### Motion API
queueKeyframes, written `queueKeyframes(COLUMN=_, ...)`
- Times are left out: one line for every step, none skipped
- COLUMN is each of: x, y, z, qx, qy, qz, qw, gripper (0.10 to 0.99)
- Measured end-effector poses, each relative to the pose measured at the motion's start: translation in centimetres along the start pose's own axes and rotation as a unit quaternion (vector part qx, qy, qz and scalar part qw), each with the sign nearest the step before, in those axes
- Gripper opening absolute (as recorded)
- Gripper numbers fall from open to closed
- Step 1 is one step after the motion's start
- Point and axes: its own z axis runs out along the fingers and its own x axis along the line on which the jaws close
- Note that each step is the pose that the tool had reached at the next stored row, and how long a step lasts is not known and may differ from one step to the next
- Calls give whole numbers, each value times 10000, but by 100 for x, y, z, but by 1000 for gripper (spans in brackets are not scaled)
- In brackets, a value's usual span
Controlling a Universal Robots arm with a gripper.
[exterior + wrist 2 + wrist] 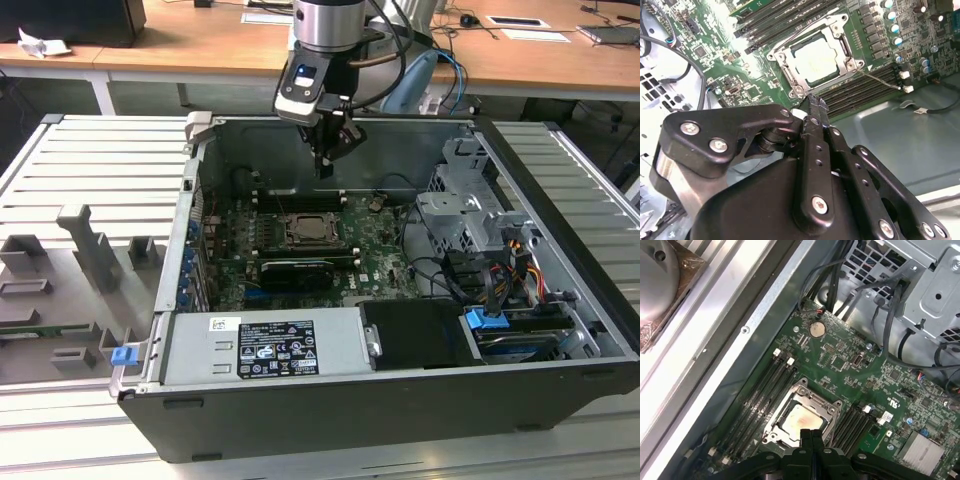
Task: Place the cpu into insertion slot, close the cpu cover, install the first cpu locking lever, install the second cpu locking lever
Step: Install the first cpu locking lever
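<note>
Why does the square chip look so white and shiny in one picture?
In the second wrist view, light bounces off the cpu, washing its metal face almost white; in the first wrist view it looks tan with a softer sheen; in the exterior view the computer case's back wall sits in dim shade.

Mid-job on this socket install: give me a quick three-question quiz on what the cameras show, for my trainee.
1. True or false: the cpu sits in the insertion slot.
2. The cpu cover is: A) raised upright; B) lying flat around the chip, which shows through its window; C) taken off and lying on the case floor.
3. Fill in: the gripper, above the board near the socket, has its fingers ___ and holds nothing.
Key: 1 true; 2 B; 3 shut.
</note>
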Motion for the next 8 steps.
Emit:
queueKeyframes(x=0, y=1, z=0, qx=-1, qy=0, qz=-45, qw=10000, gripper=106)
queueKeyframes(x=-1, y=1, z=0, qx=-1, qy=0, qz=-69, qw=10000, gripper=106)
queueKeyframes(x=-1, y=1, z=0, qx=-2, qy=0, qz=-95, qw=10000, gripper=106)
queueKeyframes(x=-2, y=3, z=0, qx=-4, qy=1, qz=-147, qw=9999, gripper=106)
queueKeyframes(x=-2, y=3, z=0, qx=-4, qy=1, qz=-184, qw=9998, gripper=106)
queueKeyframes(x=-2, y=3, z=0, qx=-5, qy=2, qz=-209, qw=9998, gripper=106)
queueKeyframes(x=-3, y=5, z=0, qx=-7, qy=2, qz=-266, qw=9996, gripper=106)
queueKeyframes(x=-4, y=6, z=0, qx=-8, qy=3, qz=-310, qw=9995, gripper=106)
